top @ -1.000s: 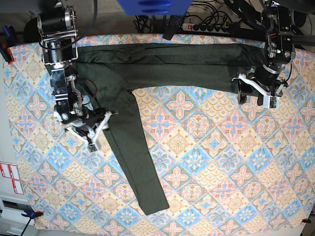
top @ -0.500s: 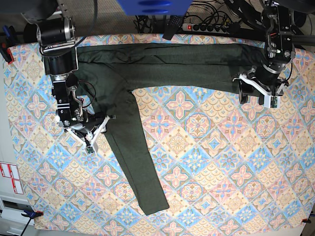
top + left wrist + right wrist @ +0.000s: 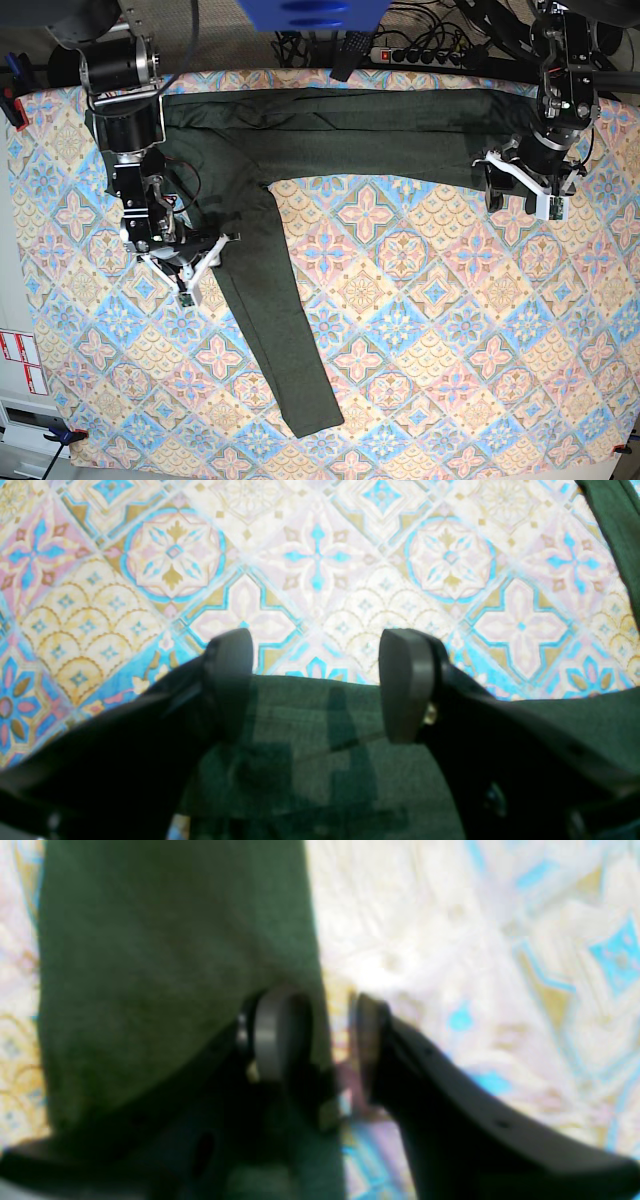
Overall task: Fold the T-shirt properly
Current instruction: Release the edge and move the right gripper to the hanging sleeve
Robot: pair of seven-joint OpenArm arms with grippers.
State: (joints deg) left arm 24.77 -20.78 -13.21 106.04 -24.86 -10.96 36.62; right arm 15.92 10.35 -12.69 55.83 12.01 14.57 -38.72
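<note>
1. On the patterned tablecloth, in the base view, the T-shirt lies spread along the far edge, one sleeve running toward the near side. The right gripper has come down beside this sleeve, so I think it is lining up a grasp.
2. In the left wrist view, the left gripper stands wide and empty over the shirt edge, unchanged.
3. In the right wrist view, the right gripper is narrow; the sleeve edge passes between the jaws, though not clearly pinched.
</note>
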